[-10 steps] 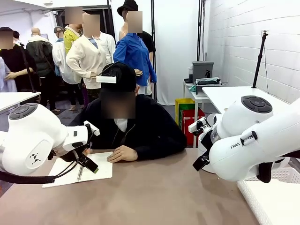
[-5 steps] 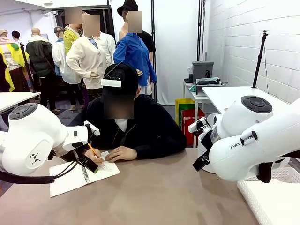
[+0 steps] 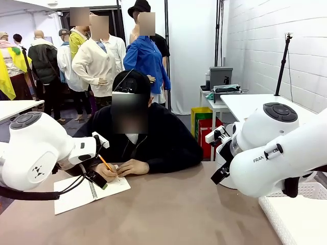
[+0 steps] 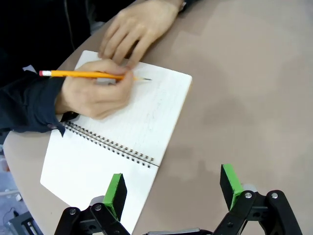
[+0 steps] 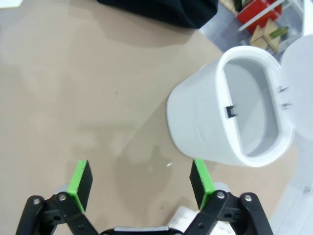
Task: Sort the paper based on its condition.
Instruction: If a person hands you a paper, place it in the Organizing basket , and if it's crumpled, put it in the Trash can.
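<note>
The left gripper (image 4: 171, 175) points down over the open spiral notebook's (image 4: 146, 122) edge, jaws spread wide. The person's hand (image 4: 95, 95) holds a pencil (image 4: 88, 75) on its page. The right gripper (image 5: 141, 164), also spread, hangs above the table (image 5: 73, 73) beside a white bin (image 5: 210, 122).

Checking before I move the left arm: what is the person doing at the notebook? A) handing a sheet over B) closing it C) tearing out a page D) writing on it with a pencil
D: one hand holds a yellow pencil with its tip at the open spiral notebook, the other hand resting at the page's edge.
</note>
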Robot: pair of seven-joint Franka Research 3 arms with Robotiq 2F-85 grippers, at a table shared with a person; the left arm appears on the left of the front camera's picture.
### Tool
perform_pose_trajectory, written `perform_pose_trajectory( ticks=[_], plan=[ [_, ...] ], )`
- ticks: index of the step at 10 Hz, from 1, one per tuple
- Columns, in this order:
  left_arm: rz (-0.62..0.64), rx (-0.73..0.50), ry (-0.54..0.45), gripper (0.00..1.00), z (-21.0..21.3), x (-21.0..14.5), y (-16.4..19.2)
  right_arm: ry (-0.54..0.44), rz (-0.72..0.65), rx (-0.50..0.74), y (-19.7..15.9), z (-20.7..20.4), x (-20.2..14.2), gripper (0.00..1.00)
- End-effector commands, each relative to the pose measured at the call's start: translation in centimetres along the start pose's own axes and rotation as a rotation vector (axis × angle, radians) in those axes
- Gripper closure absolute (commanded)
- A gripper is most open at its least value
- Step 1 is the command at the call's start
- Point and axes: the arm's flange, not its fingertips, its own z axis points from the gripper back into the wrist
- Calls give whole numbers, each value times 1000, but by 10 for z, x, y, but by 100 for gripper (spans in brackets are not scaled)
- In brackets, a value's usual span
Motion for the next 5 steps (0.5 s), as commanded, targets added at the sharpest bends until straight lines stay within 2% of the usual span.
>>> perform_pose_trajectory(
  ticks=[1,4,5],
  plan=[
    [-63,-95,29,0,33,3,-2,-17,46,-84,13,19,-6,0],
    [-91,-201,12,0,76,21,5,-26,116,-148,19,48,-20,0],
    [-89,-173,1,0,85,26,8,-8,121,-153,22,55,-18,0]
  ],
)
